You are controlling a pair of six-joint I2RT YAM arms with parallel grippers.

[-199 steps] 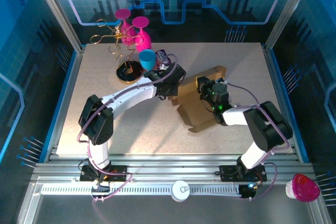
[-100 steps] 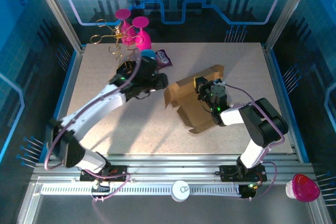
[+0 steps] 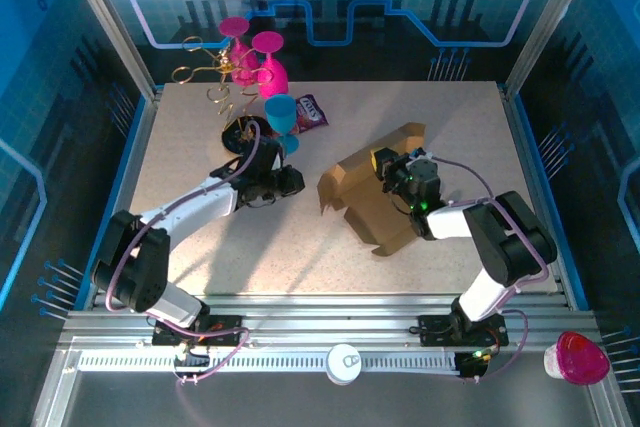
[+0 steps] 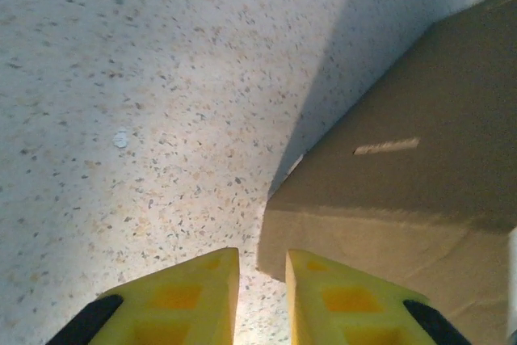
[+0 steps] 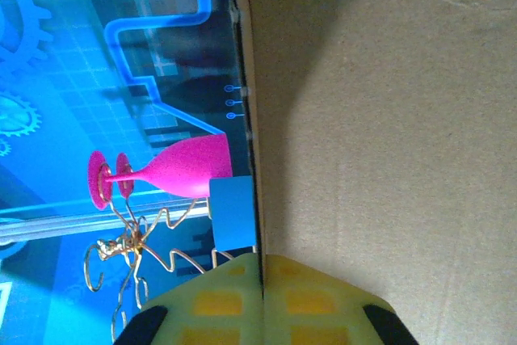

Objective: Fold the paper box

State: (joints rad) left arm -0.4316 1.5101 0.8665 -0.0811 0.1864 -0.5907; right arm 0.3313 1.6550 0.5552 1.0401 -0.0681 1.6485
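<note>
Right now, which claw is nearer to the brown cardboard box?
The right. The right claw is clamped on an edge of the paper box. The left claw hangs over the table, just short of the box's left corner and not touching it.

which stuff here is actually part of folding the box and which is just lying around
For the job:
- paper box
- right gripper, clamped on the box's edge
- left gripper, by the box's corner, holding nothing

Lying about:
- pink goblets
- blue cup
- purple packet
- gold wire stand
- black disc
</note>
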